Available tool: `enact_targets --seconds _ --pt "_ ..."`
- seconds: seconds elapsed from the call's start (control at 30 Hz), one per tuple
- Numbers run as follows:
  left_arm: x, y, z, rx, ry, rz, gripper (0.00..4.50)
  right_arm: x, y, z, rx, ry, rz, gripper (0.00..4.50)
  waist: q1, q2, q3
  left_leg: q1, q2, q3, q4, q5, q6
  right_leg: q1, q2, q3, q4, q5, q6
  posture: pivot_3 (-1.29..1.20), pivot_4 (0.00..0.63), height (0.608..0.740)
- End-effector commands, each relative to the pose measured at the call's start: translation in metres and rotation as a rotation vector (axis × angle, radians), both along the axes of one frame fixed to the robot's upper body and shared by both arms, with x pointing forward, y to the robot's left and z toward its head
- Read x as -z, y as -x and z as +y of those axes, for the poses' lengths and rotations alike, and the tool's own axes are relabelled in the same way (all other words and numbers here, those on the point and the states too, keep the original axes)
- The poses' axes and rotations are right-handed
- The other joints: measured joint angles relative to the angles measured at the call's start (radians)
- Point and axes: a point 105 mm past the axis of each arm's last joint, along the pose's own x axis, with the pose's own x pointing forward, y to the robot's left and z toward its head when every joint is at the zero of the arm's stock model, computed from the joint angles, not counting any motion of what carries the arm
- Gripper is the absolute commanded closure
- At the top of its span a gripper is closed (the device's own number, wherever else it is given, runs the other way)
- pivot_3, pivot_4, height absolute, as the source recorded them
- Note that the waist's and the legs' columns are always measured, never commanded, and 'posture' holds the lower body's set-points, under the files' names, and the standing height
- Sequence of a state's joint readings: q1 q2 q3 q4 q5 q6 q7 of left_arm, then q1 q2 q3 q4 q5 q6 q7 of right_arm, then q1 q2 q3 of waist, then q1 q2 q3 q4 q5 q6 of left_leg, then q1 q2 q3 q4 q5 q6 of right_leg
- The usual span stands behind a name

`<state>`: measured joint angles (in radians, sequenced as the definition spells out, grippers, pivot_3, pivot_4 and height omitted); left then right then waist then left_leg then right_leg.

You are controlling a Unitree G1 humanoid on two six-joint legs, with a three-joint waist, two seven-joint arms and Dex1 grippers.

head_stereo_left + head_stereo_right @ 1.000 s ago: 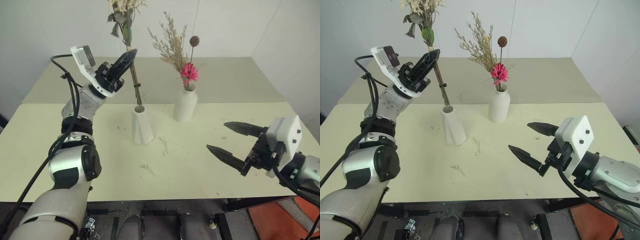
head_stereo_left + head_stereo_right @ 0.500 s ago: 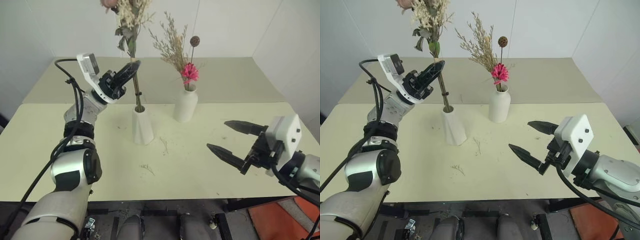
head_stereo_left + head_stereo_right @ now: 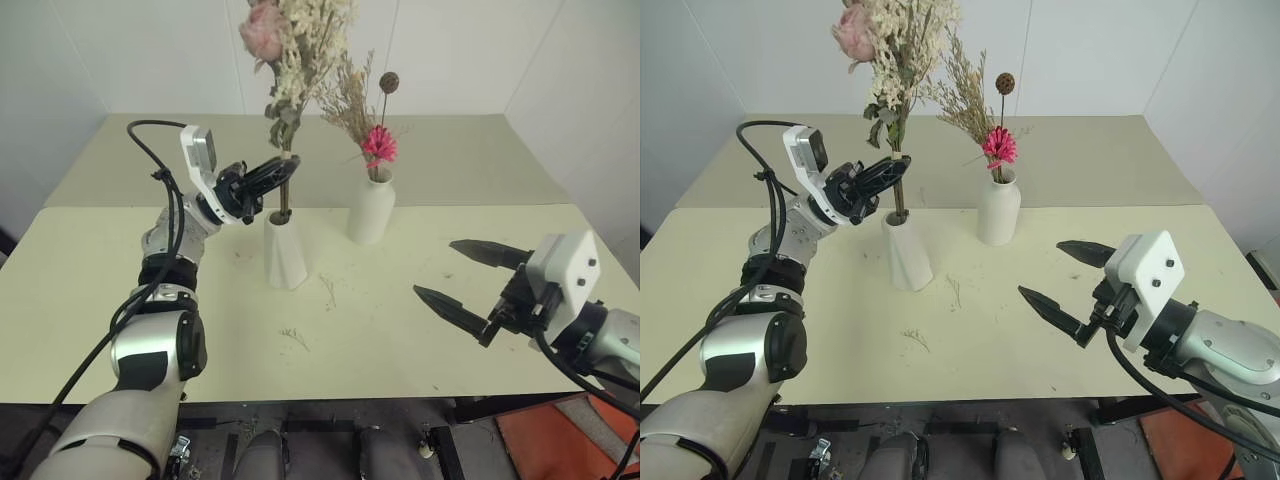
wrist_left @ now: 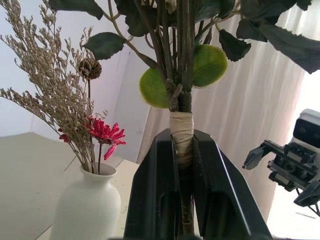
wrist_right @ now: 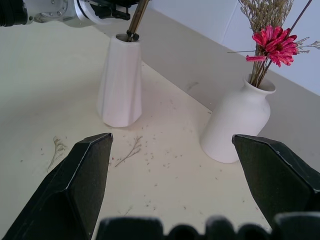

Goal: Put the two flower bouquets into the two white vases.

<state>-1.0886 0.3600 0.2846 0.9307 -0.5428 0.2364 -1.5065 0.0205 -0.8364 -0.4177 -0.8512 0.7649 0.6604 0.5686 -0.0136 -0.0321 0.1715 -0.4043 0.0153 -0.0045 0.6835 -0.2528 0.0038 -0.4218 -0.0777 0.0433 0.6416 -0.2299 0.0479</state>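
Observation:
My left gripper is shut on the taped stems of the rose bouquet, pink rose, cream sprigs and green leaves standing upright. The stem ends sit in the mouth of the shorter faceted white vase. To its right the rounded white vase holds the sparse bouquet with a magenta daisy, beige grass and a dark seed head. In the left wrist view the fingers clamp the stems. My right gripper hangs open and empty over the table's right front.
The pale table carries small bits of dried plant in front of the faceted vase. A second table stands behind, against white walls. Orange flooring shows at the lower right.
My left gripper has sunk and tilted toward level, lowering the rose bouquet so its stems went down into the faceted vase. The right gripper has stayed put.

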Motion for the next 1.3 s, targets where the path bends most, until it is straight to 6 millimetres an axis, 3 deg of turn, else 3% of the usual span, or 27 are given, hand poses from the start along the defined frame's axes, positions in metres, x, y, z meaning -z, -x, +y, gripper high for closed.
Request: enact_targets --seconds 0.03,0.2,0.7,0.87,1.3 --pt "-0.011 0.004 0.001 -0.005 0.004 -0.071 4.38 -0.007 0.002 0.0 -0.005 0.007 -0.052 0.0 0.0 0.0 0.0 0.0 0.0 0.0 0.0 0.0 0.0 0.0 0.0 0.0 0.0 0.0 0.0 0.0 0.15 0.74" --pt "-0.013 0.006 0.007 -0.001 0.03 -0.065 4.38 -0.004 0.002 -0.001 -0.004 0.015 -0.048 0.0 0.0 0.0 0.0 0.0 0.0 0.0 0.0 0.0 0.0 0.0 0.0 0.0 0.0 0.0 0.0 0.0 0.15 0.74" --pt "0.01 0.009 0.009 -0.035 -0.018 -0.049 4.38 -0.002 -0.002 -0.001 -0.007 0.033 -0.053 0.0 0.0 0.0 0.0 0.0 0.0 0.0 0.001 0.0 0.0 0.0 0.0 0.0 0.0 0.0 0.0 0.0 0.15 0.74" --pt "0.014 0.018 0.019 -0.016 -0.014 -0.046 4.38 -0.006 0.002 -0.004 -0.019 0.007 -0.045 0.0 -0.002 0.0 0.0 0.0 0.0 0.0 0.001 0.0 0.0 0.0 0.0 0.0 0.0 0.0 0.0 0.0 0.15 0.74" --pt "0.014 0.024 0.022 -0.018 -0.014 -0.065 0.3 -0.01 0.002 -0.004 -0.081 0.003 -0.019 0.0 0.001 0.0 0.0 0.0 0.0 0.0 0.002 0.0 0.0 0.0 0.0 0.0 0.0 0.0 0.0 0.0 0.15 0.74"
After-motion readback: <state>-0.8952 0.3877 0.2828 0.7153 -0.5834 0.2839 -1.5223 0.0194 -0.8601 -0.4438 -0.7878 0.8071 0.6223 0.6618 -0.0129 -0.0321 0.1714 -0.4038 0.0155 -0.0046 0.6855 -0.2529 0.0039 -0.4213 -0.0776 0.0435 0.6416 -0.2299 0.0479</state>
